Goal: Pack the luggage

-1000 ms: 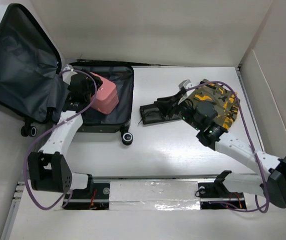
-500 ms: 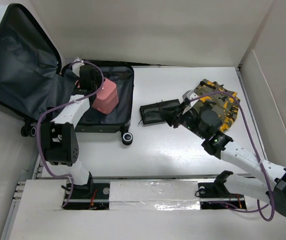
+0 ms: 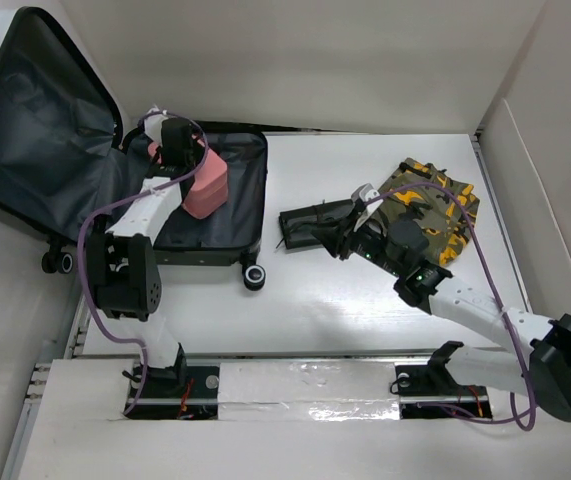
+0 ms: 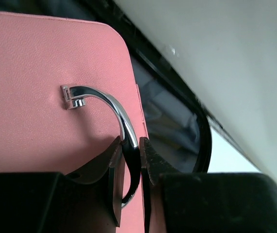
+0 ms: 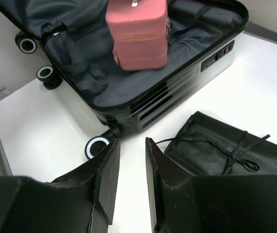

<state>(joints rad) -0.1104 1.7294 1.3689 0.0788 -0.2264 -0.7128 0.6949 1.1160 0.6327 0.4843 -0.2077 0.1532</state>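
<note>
- Luggage (image 3: 205, 257) lies open at the counter's far-left corner, with the pink case (image 3: 205, 187) inside.
- Left gripper (image 4: 132, 160): jaws clamped on the case's chrome handle (image 4: 110, 103). Judged step is placing; release is next.
- Right gripper (image 5: 132, 150): jaws narrowly apart, apparently empty, near the black tied pouch (image 5: 216, 145).

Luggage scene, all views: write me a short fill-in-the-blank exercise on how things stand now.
The left hand is shut on the pink case's ___. The pink case sits ___ the luggage. The right hand holds ___. The black pouch lies ___ the luggage, on the table.
Missing words: handle; inside; nothing; outside.
</note>
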